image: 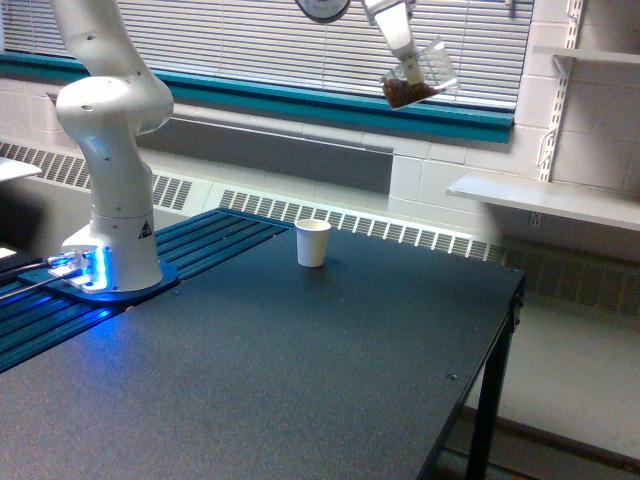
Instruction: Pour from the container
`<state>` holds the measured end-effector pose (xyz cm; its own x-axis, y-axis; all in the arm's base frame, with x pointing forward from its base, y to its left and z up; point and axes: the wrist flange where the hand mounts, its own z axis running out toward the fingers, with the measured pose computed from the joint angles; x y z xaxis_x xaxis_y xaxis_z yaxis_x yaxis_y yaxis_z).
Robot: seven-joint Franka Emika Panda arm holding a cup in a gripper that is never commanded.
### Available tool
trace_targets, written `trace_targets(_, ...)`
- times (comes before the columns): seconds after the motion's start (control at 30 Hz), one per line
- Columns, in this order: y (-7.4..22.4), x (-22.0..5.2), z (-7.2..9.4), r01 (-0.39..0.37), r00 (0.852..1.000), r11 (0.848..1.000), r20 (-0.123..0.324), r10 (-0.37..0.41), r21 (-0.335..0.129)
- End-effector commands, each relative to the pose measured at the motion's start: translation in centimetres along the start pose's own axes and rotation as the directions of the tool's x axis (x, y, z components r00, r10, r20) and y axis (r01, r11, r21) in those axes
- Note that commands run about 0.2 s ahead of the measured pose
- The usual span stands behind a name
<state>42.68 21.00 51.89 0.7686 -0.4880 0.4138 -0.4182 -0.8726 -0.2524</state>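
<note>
Blue light glows at the foot of the white arm point(108, 170), which is bolted to a slatted blue plate point(215, 240) at the exterior view's left end of the bench point(300, 380), so its reach covers the whole dark top. Further right stands a white paper cup point(312, 242), upright and alone on the bench near the far edge, mouth open upward, probably set there as the target for the pour. Above it and to the exterior view's right, high against the window blinds point(250, 40), the end effector point(405, 68) is closed on the clear plastic cup point(418, 78), gripping it near the base. The clear cup is tilted, with its dark brown bits point(403, 93) heaped in the lowest corner; nothing appears to be falling out. It hangs well above the paper cup and off to one side, not over it, so the height likely gives clearance for travel, and the pour seems not yet begun. The shelf point(545, 200) on the wall at the exterior view's right plays no part.
</note>
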Motion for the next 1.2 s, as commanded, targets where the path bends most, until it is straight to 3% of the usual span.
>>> trace_targets(0.03,-0.2,-3.2,-0.3,0.011,1.0,1.0,0.008,-0.011,-0.014)
trace_targets(0.67,1.3,-13.0,0.6,-0.002,0.997,0.999,0.08,0.006,-0.053)
trace_targets(1.2,3.7,-17.5,2.2,-0.037,0.985,0.993,0.166,0.055,-0.109)
